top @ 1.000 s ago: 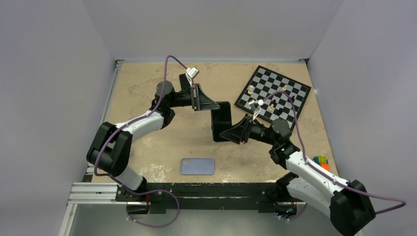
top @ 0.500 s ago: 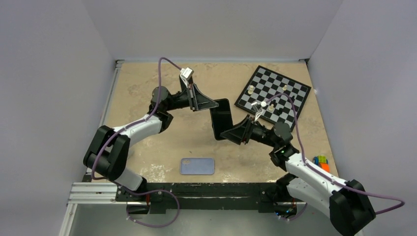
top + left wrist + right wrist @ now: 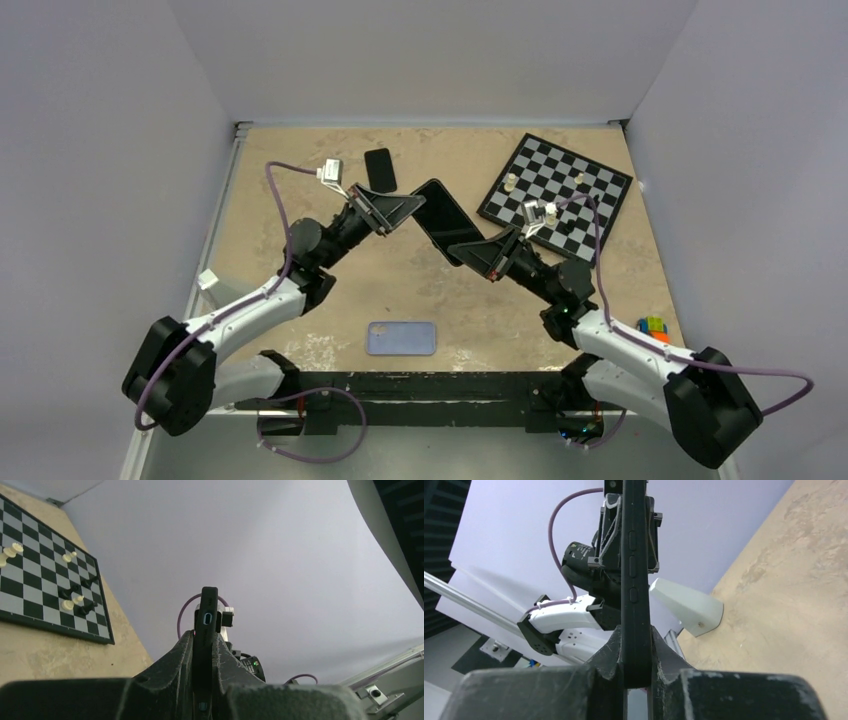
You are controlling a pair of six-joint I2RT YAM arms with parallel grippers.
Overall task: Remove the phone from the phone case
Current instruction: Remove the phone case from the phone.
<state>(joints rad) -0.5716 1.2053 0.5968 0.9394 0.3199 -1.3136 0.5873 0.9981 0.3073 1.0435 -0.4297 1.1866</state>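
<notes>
The right gripper [image 3: 472,252] is clenched on the nearer end of the phone [image 3: 441,220]. In its own wrist view the two fingers [image 3: 610,652] press the phone's faces from both sides, and the thin edge with the buttons is turned to the camera. The left gripper [image 3: 405,208] is clenched on the opposite end in the same way, edge-on between its fingers [image 3: 177,662]. So the phone in its black case hangs slanted in the air between both arms, above the middle of the table [image 3: 300,200]. Another phone case [image 3: 400,338] lies flat and alone near the front edge, well apart from the phone — it looks to me that the separation itself is still to be done.

What is left, I think, is to get the phone out of its black case, then give it to one arm and put it down. To do this well, only one gripper should open, and only when the hold of the other is sure — each holds only one end, so the phone could swing or slip. The carrying arm should lower it flat on a bare part of the table, away from the other black phone [image 3: 379,168] and the chessboard [image 3: 555,190], and not onto the other case.
</notes>
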